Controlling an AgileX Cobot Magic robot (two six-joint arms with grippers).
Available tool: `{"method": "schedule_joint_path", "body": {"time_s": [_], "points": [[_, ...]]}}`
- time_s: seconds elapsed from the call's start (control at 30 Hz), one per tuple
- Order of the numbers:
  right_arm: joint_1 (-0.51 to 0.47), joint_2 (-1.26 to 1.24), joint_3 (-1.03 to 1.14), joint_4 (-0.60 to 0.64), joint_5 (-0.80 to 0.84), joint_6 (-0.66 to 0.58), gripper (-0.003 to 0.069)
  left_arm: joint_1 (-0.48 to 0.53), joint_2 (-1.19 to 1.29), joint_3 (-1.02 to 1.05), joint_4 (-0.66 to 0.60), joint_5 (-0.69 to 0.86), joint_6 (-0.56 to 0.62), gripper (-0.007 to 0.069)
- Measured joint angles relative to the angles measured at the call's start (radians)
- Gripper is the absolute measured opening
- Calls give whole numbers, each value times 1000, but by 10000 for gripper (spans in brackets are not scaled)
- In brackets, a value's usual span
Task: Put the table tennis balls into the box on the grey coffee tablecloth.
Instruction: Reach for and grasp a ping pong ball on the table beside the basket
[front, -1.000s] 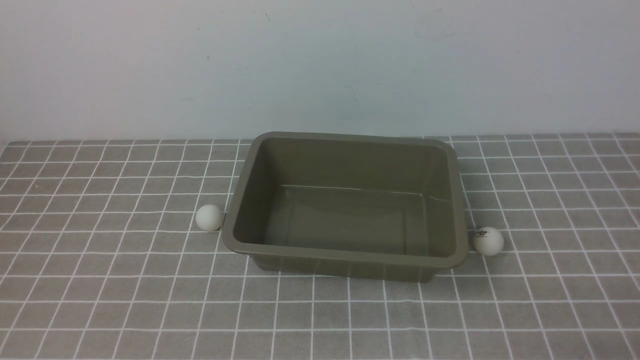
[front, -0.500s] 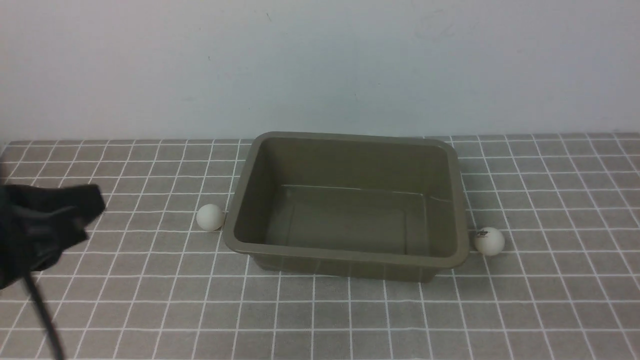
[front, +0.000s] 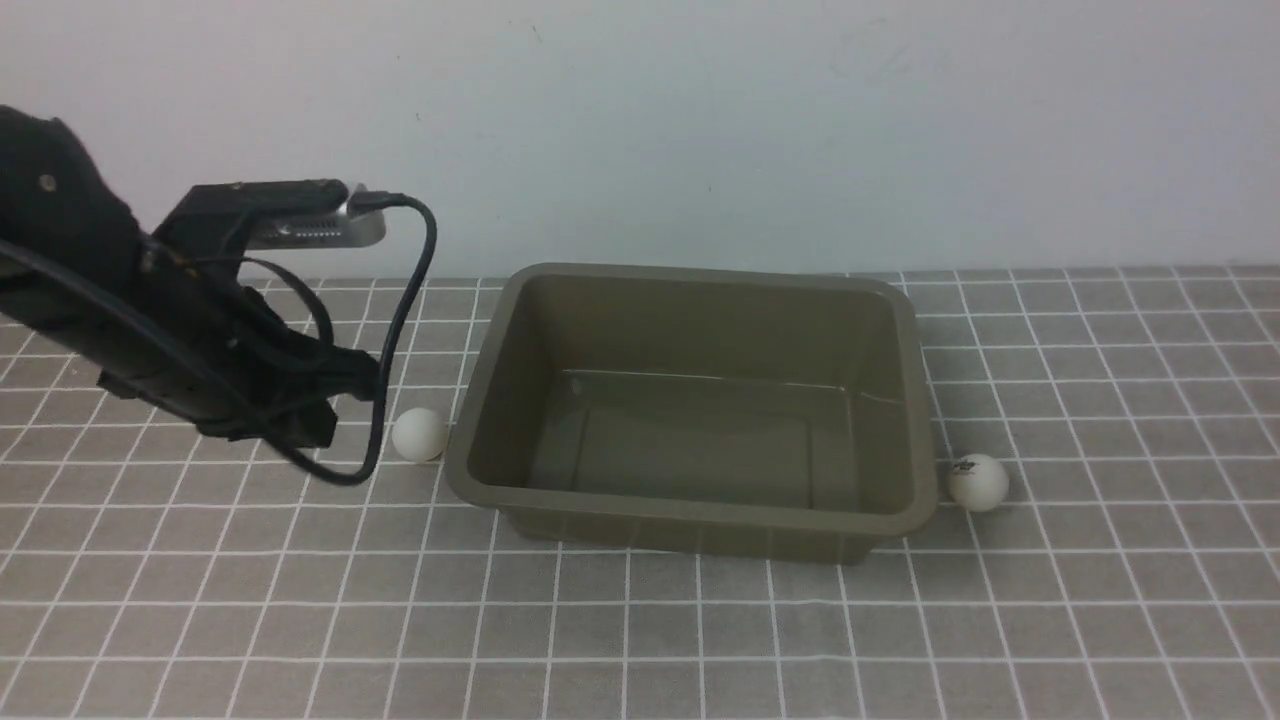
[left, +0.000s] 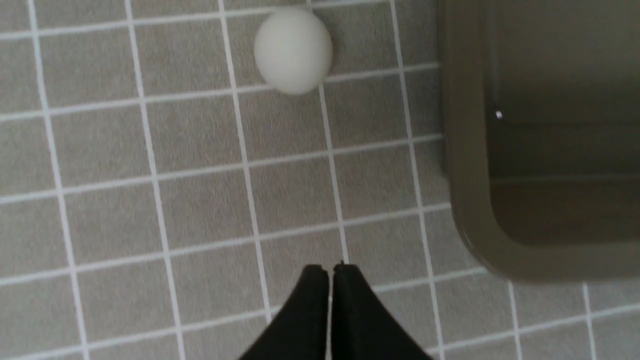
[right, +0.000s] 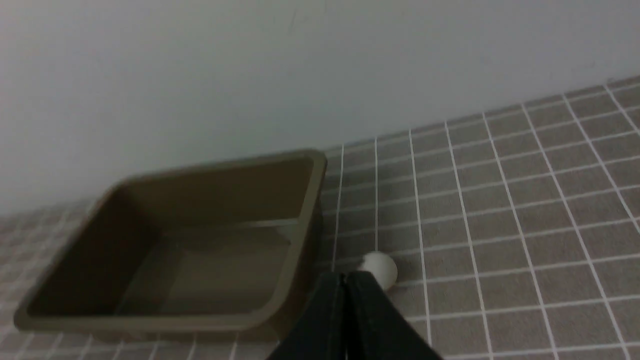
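Observation:
The olive-brown box (front: 690, 510) stands open and empty on the grey coffee tablecloth (front: 640, 620). One white table tennis ball (front: 418, 435) lies against the box's left side, the other (front: 977, 482) by its right front corner. My left gripper (front: 352, 385) is shut and empty, hovering just left of the left ball. In the left wrist view its tips (left: 330, 268) are closed, with the ball (left: 293, 50) ahead and the box rim (left: 465, 200) beside it. My right gripper (right: 344, 276) is shut and empty, short of the right ball (right: 382, 267) beside the box (right: 300, 210).
A plain pale wall (front: 640, 130) rises behind the cloth. The left arm's black cable (front: 410, 300) loops down near the left ball. The right arm does not show in the front view.
My left arm has come in from the left edge, lowered and reached right, close to the left ball. The balls and the box have not moved.

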Motion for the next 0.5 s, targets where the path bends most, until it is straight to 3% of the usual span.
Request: {"method": "schedule_joint_path", "body": {"time_s": [0.2, 0.4, 0.43, 0.5], "points": [[0, 129, -75, 0, 65, -49, -10, -2, 161, -118, 1, 0, 1, 48], [0, 150, -76, 3, 63, -49, -10, -5, 349, -231, 1, -41, 38, 362], [0, 150, -76, 3, 63, -49, -10, -5, 349, -231, 1, -41, 38, 362], [0, 150, -76, 3, 62, -49, -10, -5, 382, -241, 1, -76, 38, 442]]}}
